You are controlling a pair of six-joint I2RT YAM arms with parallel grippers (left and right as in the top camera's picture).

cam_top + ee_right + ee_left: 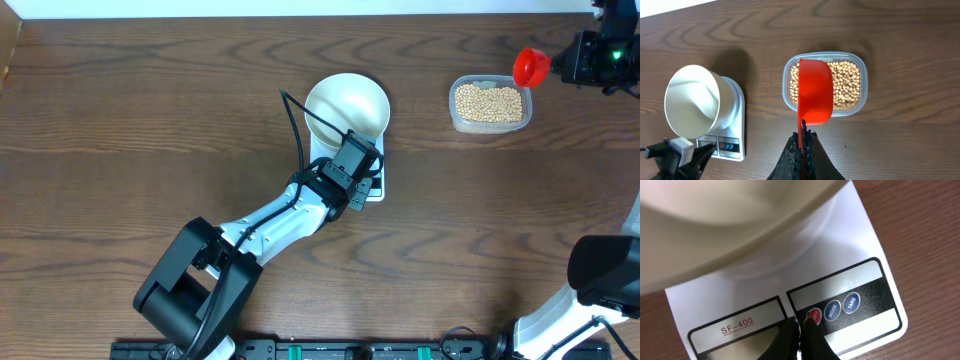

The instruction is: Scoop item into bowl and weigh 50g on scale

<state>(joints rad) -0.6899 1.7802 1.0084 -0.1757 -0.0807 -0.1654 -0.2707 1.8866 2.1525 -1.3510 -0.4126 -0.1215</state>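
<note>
The white bowl [346, 107] stands empty on the white scale [377, 190] at the table's middle. My left gripper [366, 172] is shut, its fingertips [801, 322] touching the scale's panel at the red button [813, 315]. The tan-yellow beans [489, 102] fill a clear plastic tub [455, 118] at the right. My right gripper [572, 58] is shut on the handle of a red scoop [531, 66], held above the tub's right edge. In the right wrist view the scoop [815, 92] hangs empty over the beans [846, 85], with the bowl [692, 100] and scale [737, 125] at the left.
The dark wooden table [120, 150] stretches left and in front of the scale. The left arm [270, 222] reaches from its base [190, 285] at the front. The right arm's base [600, 275] is at the front right. Blue buttons [842, 306] lie beside the red one.
</note>
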